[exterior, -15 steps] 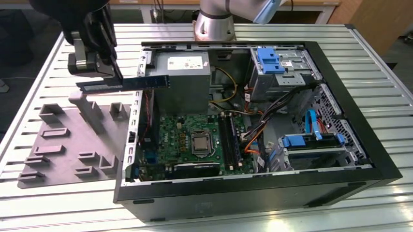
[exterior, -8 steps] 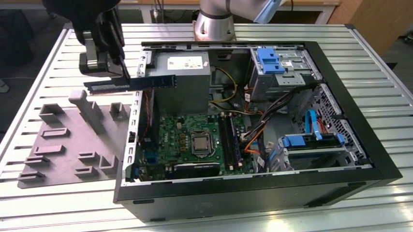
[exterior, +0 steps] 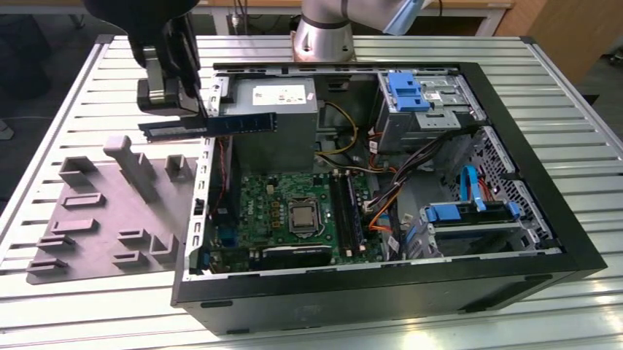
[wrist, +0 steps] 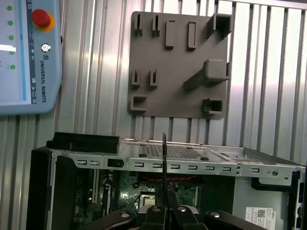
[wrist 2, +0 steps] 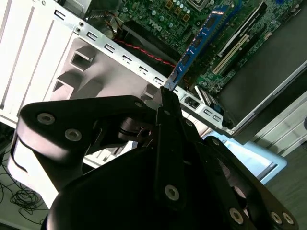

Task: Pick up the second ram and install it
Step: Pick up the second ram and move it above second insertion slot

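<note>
The second ram [exterior: 219, 125], a long dark blue-black stick, hangs level in the air over the case's wall on the exterior view's left, just in front of the grey power supply [exterior: 276, 102]. My black gripper [exterior: 175, 115] is shut on it near its middle. In the second wrist view the ram [wrist 2: 199, 40] runs out from the closed fingertips [wrist 2: 166, 103] towards the green motherboard [wrist 2: 158, 17]. The first wrist view sees the ram [wrist: 164, 163] edge-on above the gripper [wrist: 164, 211]. The motherboard's long black slots [exterior: 346, 211] lie lower inside the case.
The open computer case [exterior: 389, 292] lies on a slatted metal table [exterior: 565, 95]. A grey plastic holder tray [exterior: 98, 211] sits beside it on the exterior view's left. Cables and blue drive brackets [exterior: 457, 211] crowd the case's other side. A teach pendant [wrist: 24, 52] lies on the table.
</note>
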You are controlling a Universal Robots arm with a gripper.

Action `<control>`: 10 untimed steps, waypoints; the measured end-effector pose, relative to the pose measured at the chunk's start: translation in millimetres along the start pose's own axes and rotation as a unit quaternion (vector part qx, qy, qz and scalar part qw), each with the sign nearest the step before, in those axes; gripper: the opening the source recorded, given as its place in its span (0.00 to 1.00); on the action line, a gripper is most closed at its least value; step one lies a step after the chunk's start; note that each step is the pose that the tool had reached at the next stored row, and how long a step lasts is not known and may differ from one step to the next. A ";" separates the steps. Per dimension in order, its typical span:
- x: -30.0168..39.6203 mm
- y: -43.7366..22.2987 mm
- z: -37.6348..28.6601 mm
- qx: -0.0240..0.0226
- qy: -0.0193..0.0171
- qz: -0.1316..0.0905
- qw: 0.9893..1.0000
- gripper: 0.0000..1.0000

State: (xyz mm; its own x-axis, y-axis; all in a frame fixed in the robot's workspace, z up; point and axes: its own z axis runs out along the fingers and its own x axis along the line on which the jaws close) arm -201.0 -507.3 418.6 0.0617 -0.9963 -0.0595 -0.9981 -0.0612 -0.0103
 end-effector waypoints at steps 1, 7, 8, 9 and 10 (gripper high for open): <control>0.1 -1.0 0.0 0.000 0.000 0.000 1.000 0.12; 0.4 -7.0 0.1 0.000 0.000 0.000 1.000 0.12; 0.5 -8.0 0.2 0.000 0.000 0.000 1.000 0.12; 0.6 -9.2 0.1 0.000 0.000 0.000 1.000 0.12; 0.6 -10.3 0.1 0.000 0.000 0.000 1.000 0.12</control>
State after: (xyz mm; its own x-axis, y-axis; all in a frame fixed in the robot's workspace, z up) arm -190.6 -507.3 418.5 0.0617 -0.9963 -0.0595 -0.9981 -0.0612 -0.0104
